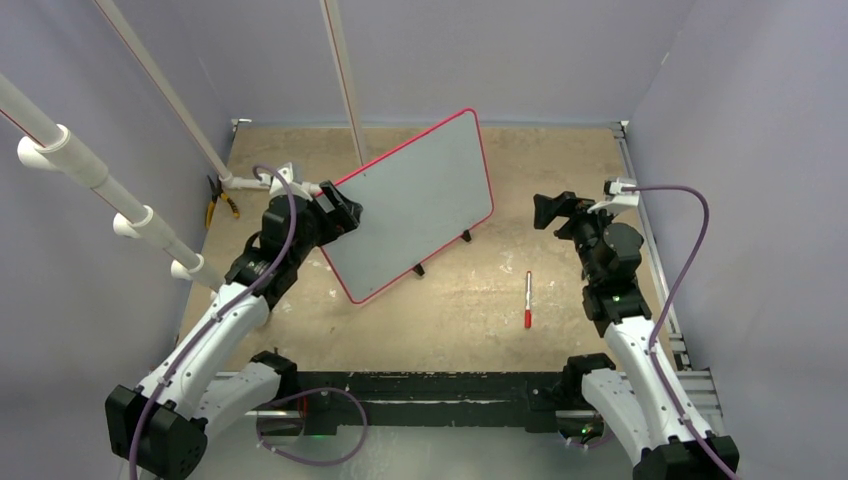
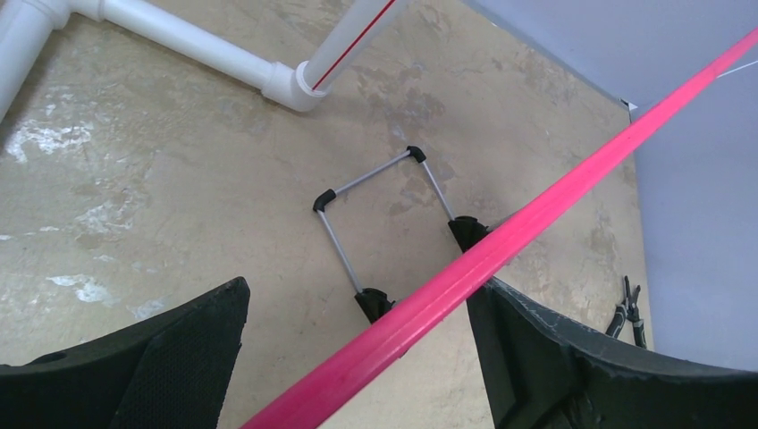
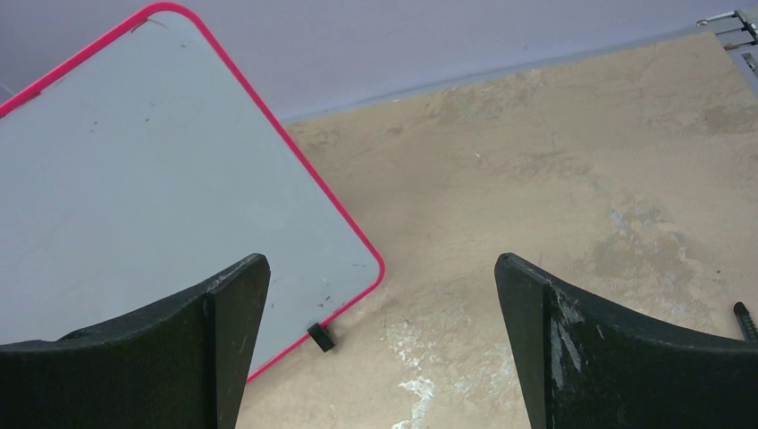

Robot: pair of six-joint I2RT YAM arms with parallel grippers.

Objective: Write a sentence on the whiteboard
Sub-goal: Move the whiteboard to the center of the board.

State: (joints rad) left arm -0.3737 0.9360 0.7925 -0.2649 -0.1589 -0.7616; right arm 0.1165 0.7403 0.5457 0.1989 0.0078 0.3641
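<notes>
**A:** Left arm?
**B:** It is stretched forward over the table [image 1: 470, 310]. The left gripper [image 1: 346, 212] is spread wide astride the red top rim of the whiteboard [image 1: 415, 200], which stands tilted, left of centre.
**A:** Right arm?
**B:** It is folded upright. The right gripper [image 1: 546, 212] gapes with nothing in it, facing the board from well apart. A red marker [image 1: 528, 300] lies on the table.
**A:** Obscured?
**B:** Whether a finger touches the rim cannot be told. The wire stand [image 2: 375, 174] shows only in the left wrist view.
</notes>
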